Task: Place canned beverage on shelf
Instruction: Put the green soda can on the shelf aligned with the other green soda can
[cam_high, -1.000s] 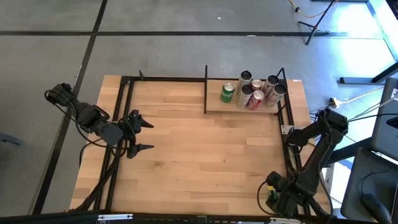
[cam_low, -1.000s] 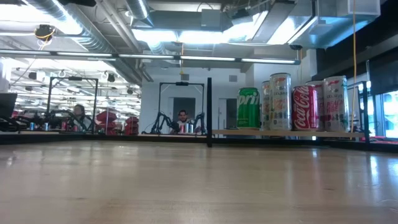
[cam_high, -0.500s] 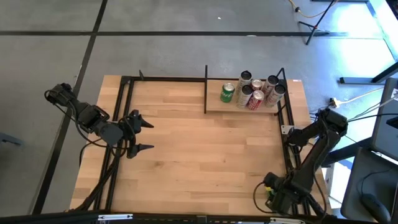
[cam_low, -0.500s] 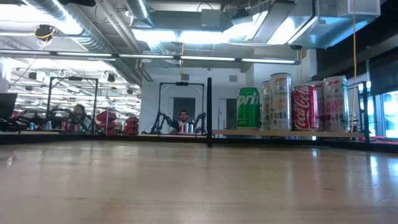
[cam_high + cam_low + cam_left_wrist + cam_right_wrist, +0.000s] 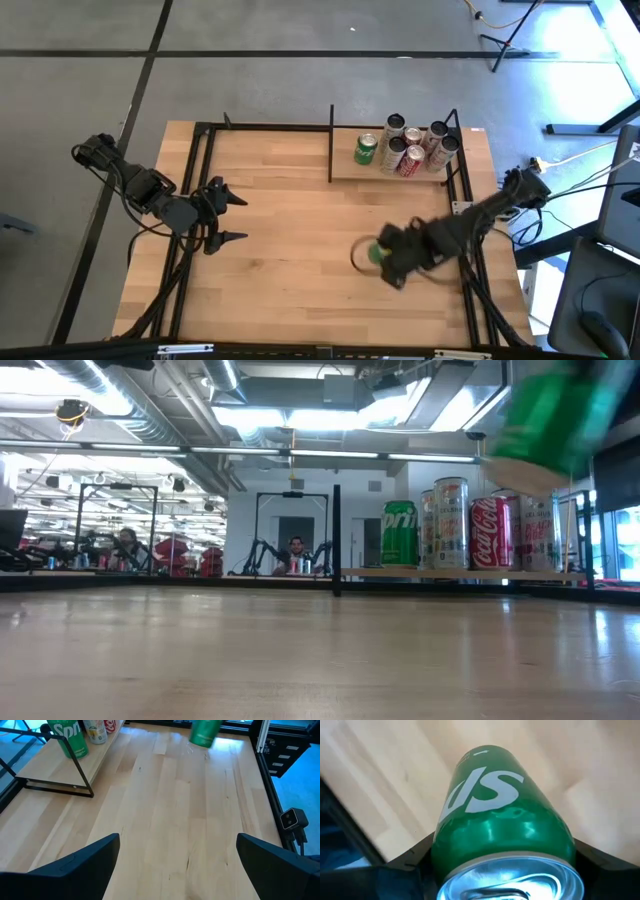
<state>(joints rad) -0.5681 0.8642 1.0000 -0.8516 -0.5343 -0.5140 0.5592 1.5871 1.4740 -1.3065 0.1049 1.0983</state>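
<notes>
A green canned beverage [image 5: 377,254] hangs over the table's right middle with my right gripper [image 5: 386,256] shut on it. In the low view the green can [image 5: 552,412] shows blurred and tilted, high above the tabletop. The shelf [image 5: 345,170], a light board in black rods, stands at the far right and bears several cans [image 5: 408,148]. My left gripper [image 5: 238,218] waits open near the table's left side, touching nothing; its view shows the green can [image 5: 205,732] far off. My right gripper pinches the green can's side wall near its top end [image 5: 445,851] between its two fingers [image 5: 412,860], one on each side. The fingers come from above, pointing down, with the can's silver top toward the wrist. The can is lifted clear of the table, tilted.
On the shelf stand a green can [image 5: 400,533], a red cola can [image 5: 491,533] and pale cans. A black upright post [image 5: 331,143] marks the shelf's left end. Black frame rods [image 5: 196,190] run along the table's left and right sides. Bare wood lies between the arms.
My right gripper has swung from the table's near right corner toward the table's middle and upward, turning as it went, and carries the green can with it. The can now hangs clear above the tabletop and has come into the low view.
</notes>
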